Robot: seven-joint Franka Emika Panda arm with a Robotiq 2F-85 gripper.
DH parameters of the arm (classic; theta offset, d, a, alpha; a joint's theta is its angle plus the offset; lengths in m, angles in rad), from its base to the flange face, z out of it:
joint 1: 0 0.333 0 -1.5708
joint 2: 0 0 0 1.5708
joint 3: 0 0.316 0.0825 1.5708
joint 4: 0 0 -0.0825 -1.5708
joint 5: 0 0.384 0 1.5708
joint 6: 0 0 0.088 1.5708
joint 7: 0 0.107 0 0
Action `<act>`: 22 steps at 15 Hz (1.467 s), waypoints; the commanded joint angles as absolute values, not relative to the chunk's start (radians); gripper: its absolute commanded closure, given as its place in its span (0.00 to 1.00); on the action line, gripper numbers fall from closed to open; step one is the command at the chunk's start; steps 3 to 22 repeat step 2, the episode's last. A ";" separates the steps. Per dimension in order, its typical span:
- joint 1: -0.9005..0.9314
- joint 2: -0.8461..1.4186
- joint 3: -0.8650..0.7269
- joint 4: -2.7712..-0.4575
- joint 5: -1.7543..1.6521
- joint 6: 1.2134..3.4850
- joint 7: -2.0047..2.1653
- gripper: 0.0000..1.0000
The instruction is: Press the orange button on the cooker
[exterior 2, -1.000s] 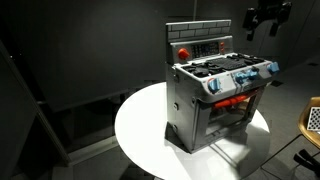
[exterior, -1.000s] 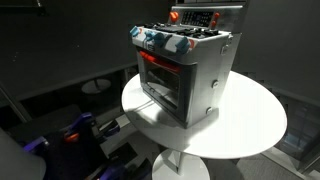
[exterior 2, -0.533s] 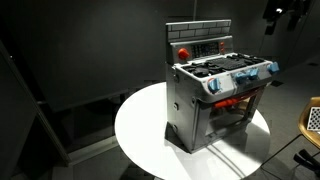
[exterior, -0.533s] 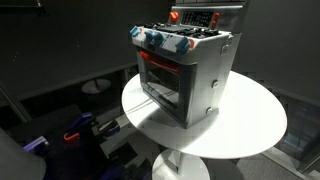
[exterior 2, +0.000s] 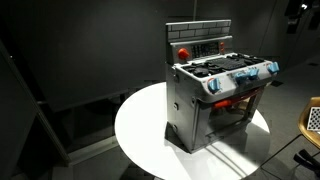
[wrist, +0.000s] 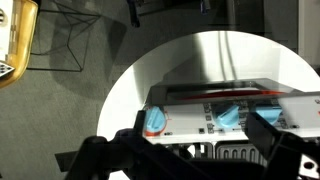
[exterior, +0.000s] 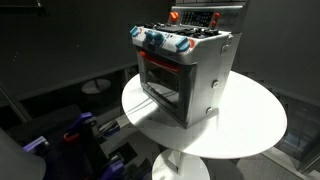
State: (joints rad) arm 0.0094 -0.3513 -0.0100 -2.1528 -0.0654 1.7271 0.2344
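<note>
Round white table [exterior: 250,128] bears boxy metal cooker [exterior: 190,75].

cooker [exterior: 190,75]: brushed silver metal, glossy dark glass door | table [exterior: 255,125]: smooth matt white

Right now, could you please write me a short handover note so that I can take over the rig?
Gripper: open, holding nothing, high up and clear of the cooker.
Cooker: upright on the round white table, oven door dark with a red handle.
Orange button: on the raised back panel, at one end of it, nothing touching it.
Done: the pictures do not show whether the button has been pressed.
Left: if it has not, bring the gripper down to the back panel and press the button, probably with the fingers closed.
</note>
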 commanded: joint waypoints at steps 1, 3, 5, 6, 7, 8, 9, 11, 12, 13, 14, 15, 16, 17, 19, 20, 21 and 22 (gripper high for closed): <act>-0.007 -0.351 0.005 -2.153 -0.061 1.725 0.230 0.00; -0.007 -0.350 0.005 -2.153 -0.061 1.725 0.230 0.00; -0.007 -0.350 0.005 -2.153 -0.061 1.725 0.230 0.00; -0.007 -0.350 0.005 -2.153 -0.061 1.725 0.230 0.00; -0.007 -0.350 0.005 -2.153 -0.061 1.725 0.230 0.00; -0.007 -0.350 0.005 -2.153 -0.061 1.725 0.230 0.00; -0.007 -0.350 0.005 -2.153 -0.061 1.725 0.230 0.00; -0.007 -0.350 0.005 -2.153 -0.061 1.725 0.230 0.00; -0.007 -0.350 0.005 -2.153 -0.061 1.725 0.230 0.00; -0.007 -0.350 0.005 -2.153 -0.061 1.725 0.230 0.00; -0.007 -0.350 0.005 -2.153 -0.061 1.725 0.230 0.00; -0.007 -0.350 0.005 -2.153 -0.061 1.725 0.230 0.00; -0.007 -0.350 0.005 -2.153 -0.061 1.725 0.230 0.00; -0.007 -0.350 0.005 -2.153 -0.061 1.725 0.230 0.00; -0.007 -0.350 0.005 -2.153 -0.061 1.725 0.230 0.00; -0.007 -0.350 0.005 -2.153 -0.061 1.725 0.230 0.00; -0.007 -0.350 0.005 -2.153 -0.061 1.725 0.230 0.00; -0.007 -0.350 0.005 -2.153 -0.061 1.725 0.230 0.00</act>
